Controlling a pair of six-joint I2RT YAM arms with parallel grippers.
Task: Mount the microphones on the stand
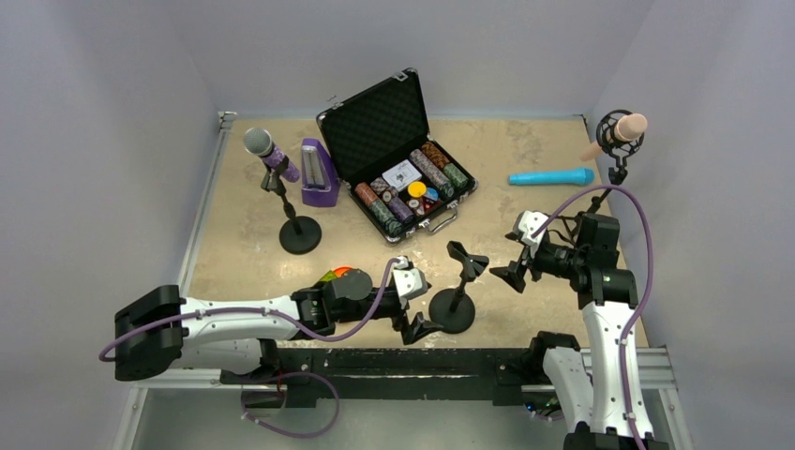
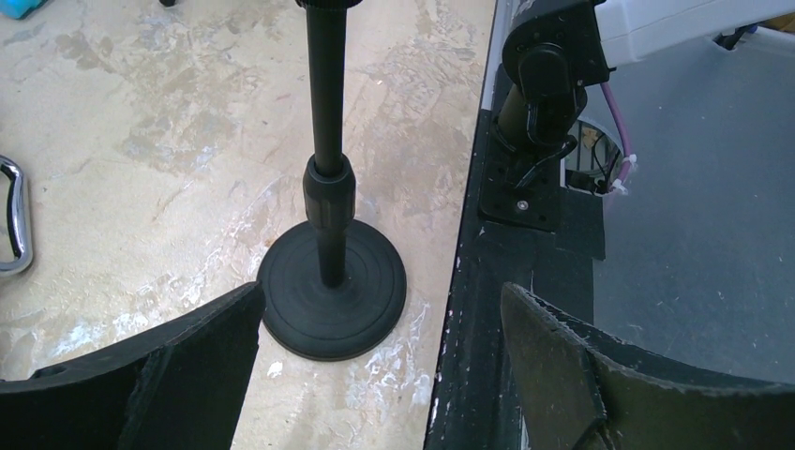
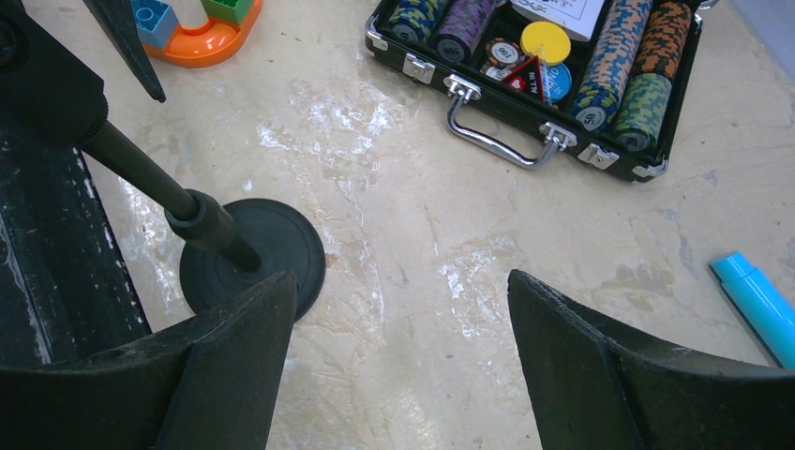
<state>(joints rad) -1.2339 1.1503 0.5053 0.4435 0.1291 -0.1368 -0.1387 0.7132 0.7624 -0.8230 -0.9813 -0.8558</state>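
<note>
- The left gripper [image 2: 382, 295] is nearest. Its jaws are spread wide and hold nothing. It hangs well above the round base, just beside the post of the empty stand [image 2: 333, 291], at the near edge of the table [image 1: 234, 197].
- The right gripper [image 3: 401, 281] is also wide apart and empty, on the other side of that stand, near its clip.
- Risk: the empty stand sits between both grippers and close to the near edge. I judge that a brush from either finger could tip it or slide it off.
- Risk: the cyan microphone [image 1: 551, 176] lies flat on the table toward the far right, well apart from the empty stand. Being round, it may roll as fingers close on it.
- Risk: pressing it into the clip while nothing steadies the post could topple the stand.
- Risk: the right arm's purple cable [image 1: 619, 189] loops near the ring mount [image 1: 619, 136] that holds the pink microphone [image 1: 637, 124]. A reach past it could snag.
- Count: three microphones. The purple microphone [image 1: 270, 153] sits on the far-left stand [image 1: 300, 234], the pink one is in its mount, and the cyan one lies loose.
- Count: two round-based stands, one ring mount and two grippers.
- Count: one open chip case [image 1: 375, 117], one purple box [image 1: 319, 173] and one block toy [image 1: 339, 274].
</note>
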